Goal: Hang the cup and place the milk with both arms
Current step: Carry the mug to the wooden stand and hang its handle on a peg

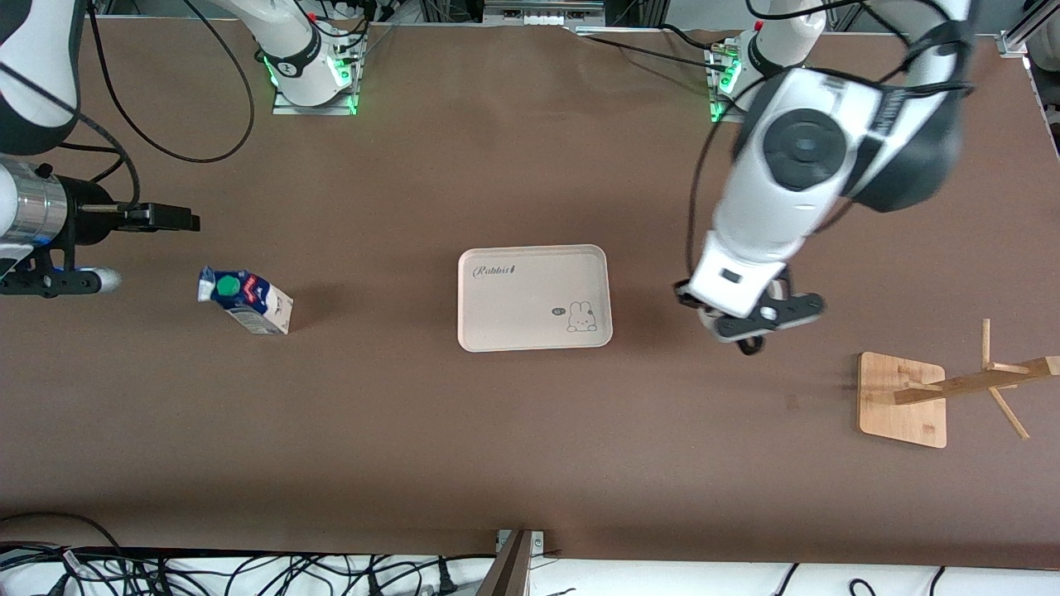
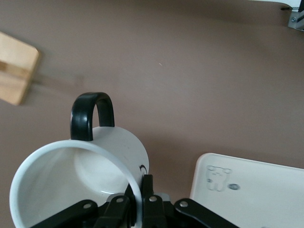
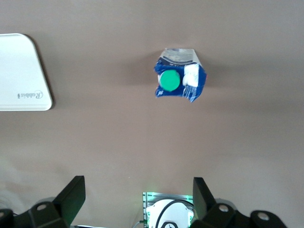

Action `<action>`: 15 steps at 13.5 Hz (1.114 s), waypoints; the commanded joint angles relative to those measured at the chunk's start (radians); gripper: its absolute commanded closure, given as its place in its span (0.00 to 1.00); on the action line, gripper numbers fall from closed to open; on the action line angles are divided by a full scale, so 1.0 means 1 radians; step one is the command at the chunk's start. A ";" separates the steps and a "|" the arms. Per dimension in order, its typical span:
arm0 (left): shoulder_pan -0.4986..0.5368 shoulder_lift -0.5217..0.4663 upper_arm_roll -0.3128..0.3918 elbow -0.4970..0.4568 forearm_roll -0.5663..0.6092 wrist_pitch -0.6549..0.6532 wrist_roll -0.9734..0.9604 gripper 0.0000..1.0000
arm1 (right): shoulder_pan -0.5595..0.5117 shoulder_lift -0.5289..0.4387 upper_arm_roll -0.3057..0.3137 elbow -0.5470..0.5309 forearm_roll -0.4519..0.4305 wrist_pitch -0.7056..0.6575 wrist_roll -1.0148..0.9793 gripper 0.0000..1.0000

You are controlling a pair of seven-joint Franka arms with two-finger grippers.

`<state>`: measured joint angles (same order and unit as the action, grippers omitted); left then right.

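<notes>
While the cup [image 2: 78,178] is already off the tabletop [image 1: 497,447], gripped at its rim by the left pincer [image 1: 749,327] with one finger inside and one outside, neither half of the task looks finished. In the left wrist view the black handle [image 2: 91,115] stands free of the fingers, which should help when it is slipped over a peg. The left pincer hangs over bare tabletop between the tray [image 1: 535,298] and the wooden rack [image 1: 944,389], so the carry to the rack remains, as does the hanging itself. The milk [image 1: 245,300] stands untouched toward the right arm's end of the table, well apart from the tray and at about the same nearness to the front camera. The right pincer [image 1: 170,218] hovers above the tabletop near the milk, its fingers spread wide and holding nothing; grasping the carton and setting it down, probably on the tray, is all still to do. The tray is empty, bearing only a printed rabbit. Nothing lies between the milk and the tray, nor between the cup and the rack.
</notes>
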<state>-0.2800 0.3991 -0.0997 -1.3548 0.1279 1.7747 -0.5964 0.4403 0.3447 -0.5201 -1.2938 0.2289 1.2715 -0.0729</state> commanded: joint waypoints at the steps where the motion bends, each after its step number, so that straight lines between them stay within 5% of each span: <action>1: 0.117 -0.043 -0.011 -0.009 0.015 -0.082 0.258 1.00 | 0.040 0.013 0.000 0.076 -0.049 -0.017 0.002 0.00; 9: 0.383 -0.069 -0.011 0.000 0.015 -0.118 0.687 1.00 | 0.052 0.036 -0.005 0.117 -0.129 0.021 -0.007 0.00; 12: 0.452 -0.063 -0.011 0.000 0.004 -0.118 0.741 1.00 | 0.126 0.054 -0.003 0.159 -0.325 0.072 0.015 0.00; 15: 0.472 -0.048 -0.008 0.000 -0.025 -0.116 0.742 1.00 | 0.112 0.048 -0.015 0.165 -0.344 0.127 0.018 0.00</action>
<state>0.1780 0.3475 -0.0959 -1.3574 0.1172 1.6698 0.1260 0.5600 0.3851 -0.5203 -1.1597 -0.0983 1.3741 -0.0510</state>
